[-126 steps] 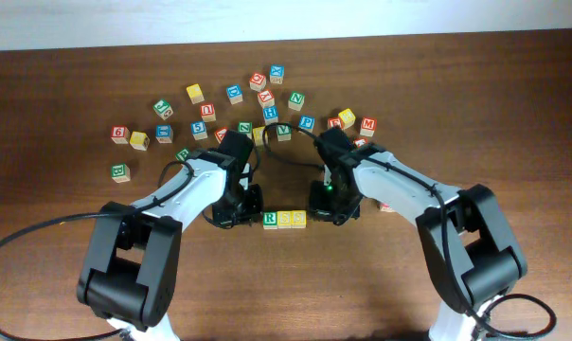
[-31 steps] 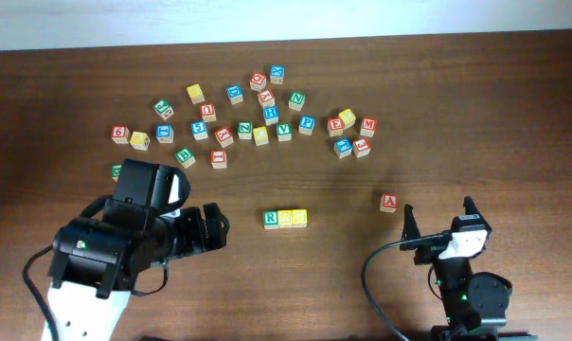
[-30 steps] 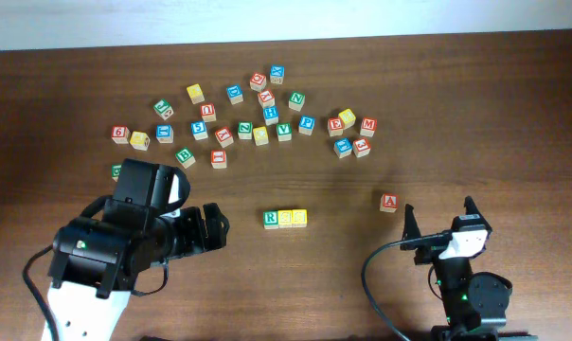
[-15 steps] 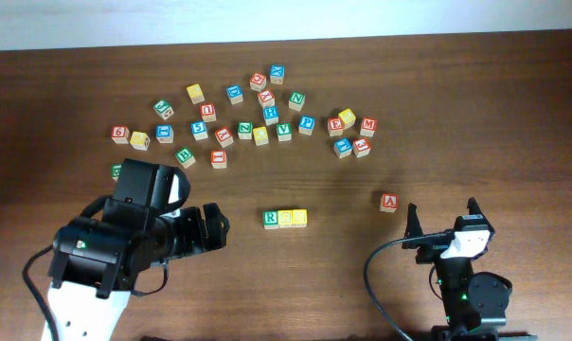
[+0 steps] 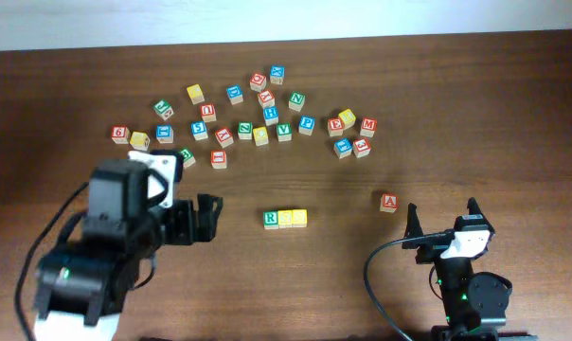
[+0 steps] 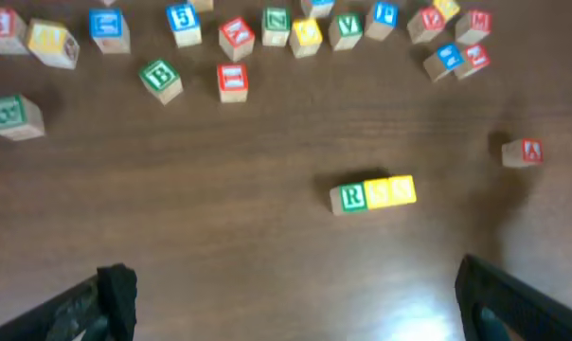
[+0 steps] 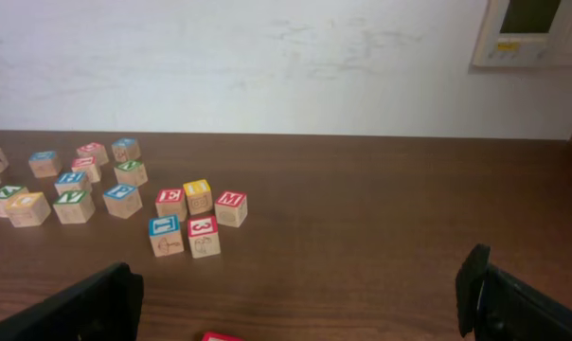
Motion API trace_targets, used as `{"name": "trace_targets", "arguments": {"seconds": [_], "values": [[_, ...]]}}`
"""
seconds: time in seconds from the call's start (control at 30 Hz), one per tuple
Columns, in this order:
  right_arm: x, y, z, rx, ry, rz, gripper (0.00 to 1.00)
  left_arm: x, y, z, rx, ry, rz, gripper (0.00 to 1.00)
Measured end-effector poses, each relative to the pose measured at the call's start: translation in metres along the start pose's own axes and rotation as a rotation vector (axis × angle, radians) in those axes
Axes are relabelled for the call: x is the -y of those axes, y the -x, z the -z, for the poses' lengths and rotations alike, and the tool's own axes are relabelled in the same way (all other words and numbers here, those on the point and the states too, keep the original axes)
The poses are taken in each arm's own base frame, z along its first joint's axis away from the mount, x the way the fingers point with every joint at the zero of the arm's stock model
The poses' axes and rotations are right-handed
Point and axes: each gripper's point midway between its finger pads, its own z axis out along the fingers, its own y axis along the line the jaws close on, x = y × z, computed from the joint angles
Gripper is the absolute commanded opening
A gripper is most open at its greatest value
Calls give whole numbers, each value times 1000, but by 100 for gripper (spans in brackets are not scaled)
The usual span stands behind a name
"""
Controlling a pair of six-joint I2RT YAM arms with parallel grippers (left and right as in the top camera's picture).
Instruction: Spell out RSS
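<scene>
Table [image 5: 513, 114]: dark wooden top, bare along its near edge and its right edge
Left gripper [image 5: 213, 218]: toward the left edge, on the near half; fingers apart and holding nothing, pointing toward the middle of the table, well apart from the row
Right gripper [image 5: 439, 213]: by the near right corner; fingers spread wide, empty; its wrist view looks across to the far edge
Loose cubes [image 5: 267, 109]: a scatter along the far edge, reaching toward the left edge, with the green B cube [image 6: 159, 76] in its left part
RSS row [image 5: 285, 219]: mid-table, nearer the near edge than the far one, between the two grippers; three cubes touching side by side in a straight line
R cube [image 5: 270, 219]: left end of the row; green face, white R plain in the left wrist view
Yellow cubes [image 5: 299, 218]: middle and right end of the row; their faces glare and the letters cannot be read
Red A cube [image 5: 389, 202]: alone, between the row and the right gripper, nearer the gripper
Stage: by the look of it the word is laid and nothing needs lifting
Main risk: the left gripper is aimed at the R cube, so a low sweep toward the centre would shove it and break the line
Second risk: the right arm, reaching out low, would catch the red A cube and could push it toward the row
Lesser risk: if a yellow face carries another letter or sits turned, the word is wrong, and these views cannot settle it
</scene>
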Motion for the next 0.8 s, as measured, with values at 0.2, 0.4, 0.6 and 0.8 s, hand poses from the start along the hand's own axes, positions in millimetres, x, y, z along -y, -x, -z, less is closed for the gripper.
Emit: {"name": "trace_targets", "arguments": {"seconds": [0.2,0.4,0.6,0.8], "values": [[2,1,0,3,-11,0,98,-46,-46,50,364,136,45,99],[2,1,0,4,-13,0,98,-57,-47,16,602,162,-96,99],[2,1,0,4,-13,0,98,-54,-33,-13,834,127,-187,99],[2,1,0,4,-13,0,98,-77,-47,-45,882,172,-47,99]]}}
